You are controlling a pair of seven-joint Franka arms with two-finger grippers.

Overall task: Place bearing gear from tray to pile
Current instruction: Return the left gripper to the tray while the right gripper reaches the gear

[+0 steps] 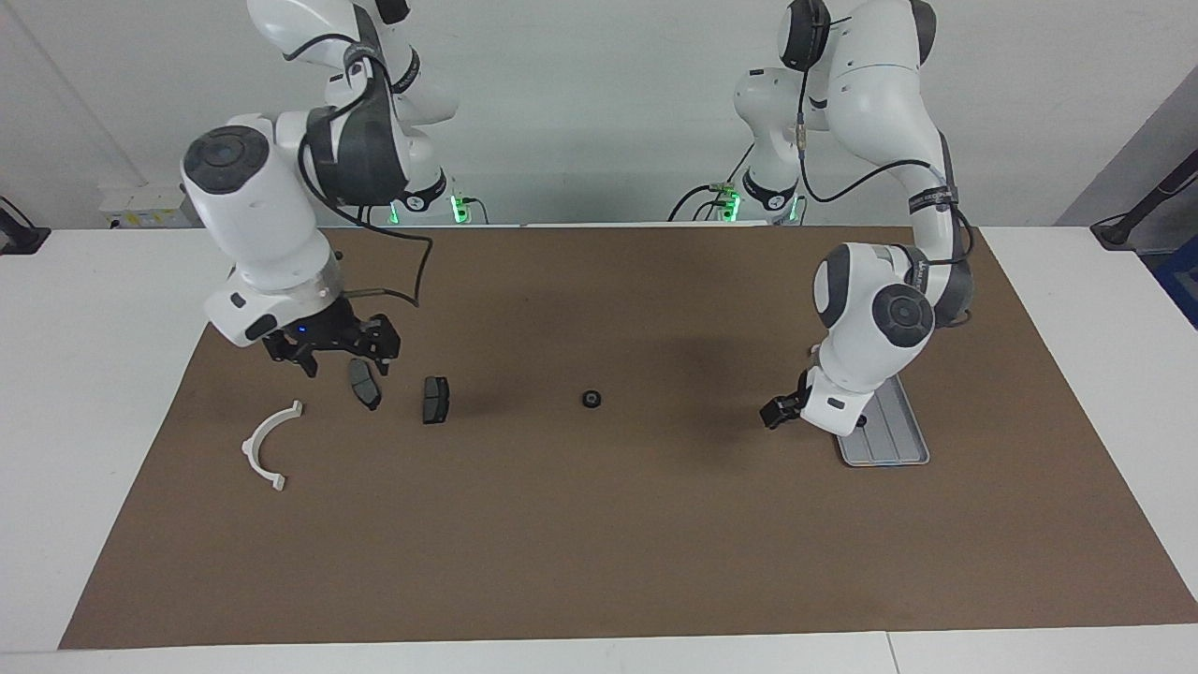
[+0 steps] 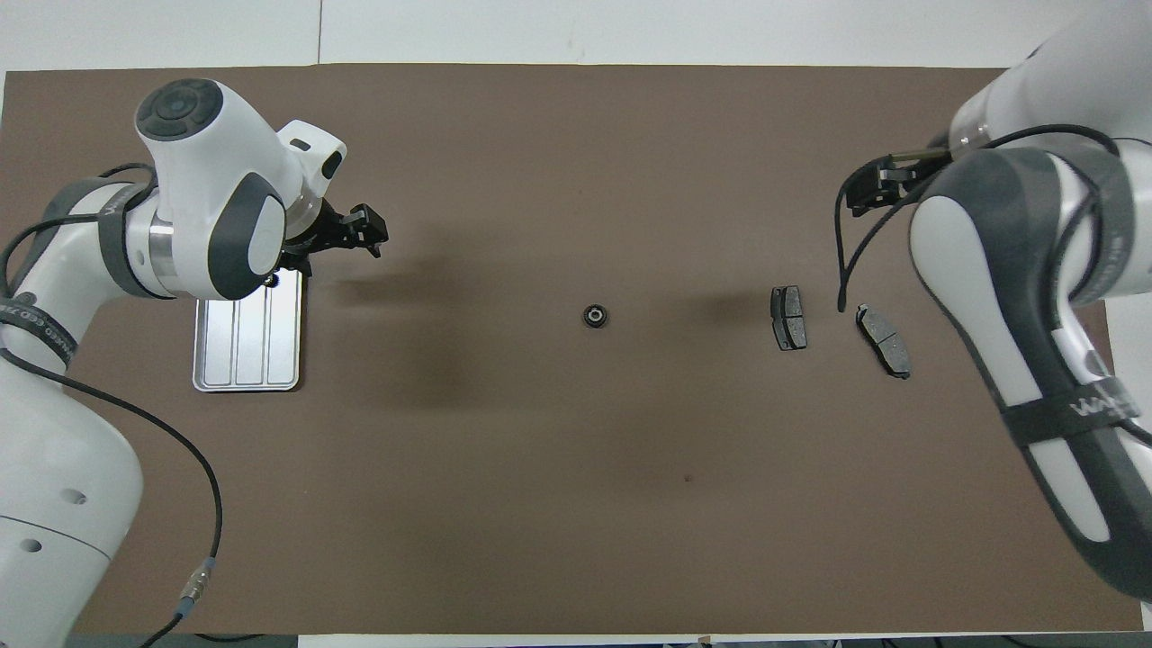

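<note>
One bearing gear lies out in the middle of the brown mat, and both tools hang empty.

From the right arm's end of the desk: the white half-ring bracket (image 1: 269, 446) lies nearest that short edge of the mat (image 1: 599, 562). The right tool (image 1: 329, 348) hangs with its jaws spread wide, holding nothing, over the brake pad (image 1: 364, 383) next to the bracket. The second brake pad (image 1: 435, 399) lies just beside the first. A small dark bearing gear (image 1: 591, 399) sits alone mid-mat, well apart from the pads. Toward the left arm's end, the left tool (image 1: 784, 409) hangs low, jaws wide and empty, by the tray (image 1: 900, 447). A second small gear (image 2: 272, 280) lies in the tray, half hidden under the arm.
</note>
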